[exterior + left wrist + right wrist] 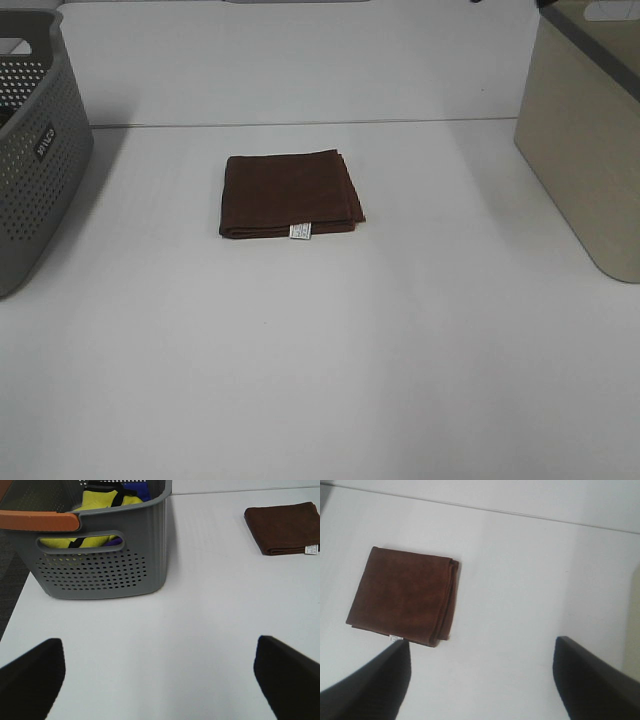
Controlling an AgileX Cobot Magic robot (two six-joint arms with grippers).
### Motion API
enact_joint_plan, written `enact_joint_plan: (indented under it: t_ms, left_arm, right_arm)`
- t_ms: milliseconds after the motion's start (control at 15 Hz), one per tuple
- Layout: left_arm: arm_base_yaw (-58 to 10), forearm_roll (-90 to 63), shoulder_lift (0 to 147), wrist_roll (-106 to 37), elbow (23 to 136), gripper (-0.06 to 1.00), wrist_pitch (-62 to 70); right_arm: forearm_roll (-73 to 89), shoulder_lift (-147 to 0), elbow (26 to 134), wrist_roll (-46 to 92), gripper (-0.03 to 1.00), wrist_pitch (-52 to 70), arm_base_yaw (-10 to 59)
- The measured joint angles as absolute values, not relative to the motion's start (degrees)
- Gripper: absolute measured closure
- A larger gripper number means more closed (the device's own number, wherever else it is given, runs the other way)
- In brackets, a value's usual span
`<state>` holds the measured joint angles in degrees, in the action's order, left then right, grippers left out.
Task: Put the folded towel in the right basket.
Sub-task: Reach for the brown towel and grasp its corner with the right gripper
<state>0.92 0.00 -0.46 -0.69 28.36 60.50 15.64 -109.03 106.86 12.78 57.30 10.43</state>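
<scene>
towel (290,195), dark brown, folded square, white tag (300,232) at edge; left tool (159,652) and right tool (482,650) spread.

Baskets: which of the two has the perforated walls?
The grey basket on the left of the exterior view: its walls are dotted with holes. The beige basket on the right has smooth, solid walls.

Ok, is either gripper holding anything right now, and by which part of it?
Nothing is held. The left gripper and right gripper are both open and empty; the folded towel lies flat, untouched.
</scene>
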Motion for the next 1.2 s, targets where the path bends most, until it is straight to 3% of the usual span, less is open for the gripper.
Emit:
enact_joint_plan:
  t_ms: [600,1200]
  left_arm:
    - [0.9,0.0,-0.5,-0.7,28.4,-0.03,60.5]
    - [0.9,0.0,-0.5,-0.7,28.4,-0.03,60.5]
  right_arm:
    - [30.5,-137.2,124.0,11.1,0.23,68.3,13.0]
    - [38.2,-152.8,136.0,11.6,0.26,68.0,11.4]
